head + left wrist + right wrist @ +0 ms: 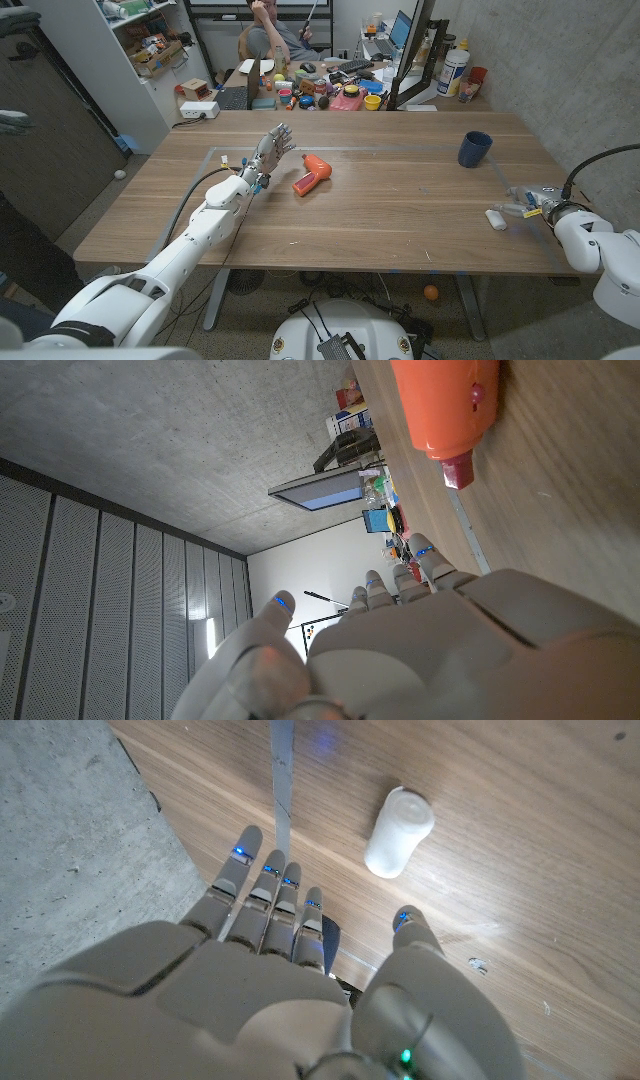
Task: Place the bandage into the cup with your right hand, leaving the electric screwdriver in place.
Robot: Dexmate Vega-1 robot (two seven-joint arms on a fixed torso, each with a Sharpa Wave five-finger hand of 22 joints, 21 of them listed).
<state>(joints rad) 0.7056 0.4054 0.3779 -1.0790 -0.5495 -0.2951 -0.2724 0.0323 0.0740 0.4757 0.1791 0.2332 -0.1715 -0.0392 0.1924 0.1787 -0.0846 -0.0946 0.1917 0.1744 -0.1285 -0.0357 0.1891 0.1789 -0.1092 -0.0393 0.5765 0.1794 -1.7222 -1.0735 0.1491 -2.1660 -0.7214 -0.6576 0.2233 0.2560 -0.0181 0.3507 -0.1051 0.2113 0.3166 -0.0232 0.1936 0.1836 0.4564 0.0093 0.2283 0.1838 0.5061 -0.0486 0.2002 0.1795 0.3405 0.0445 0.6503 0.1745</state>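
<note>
One small white rolled bandage (pixel 496 217) lies loose at the table's four o'clock, the open, empty right hand (pixel 527 199) just beside it, poised to grasp; the dark blue cup (pixel 474 148) waits toward one o'clock.

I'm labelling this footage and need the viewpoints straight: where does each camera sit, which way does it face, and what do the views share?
Head view: fixed on the robot's head, looking down the table over both arms; left robot hand and right robot hand show.
Left wrist view: along the left robot hand's palm, toward the electric screwdriver, also in head view.
Right wrist view: along the right robot hand's palm, open over the bandage, also in head view, with the cup beyond.
</note>
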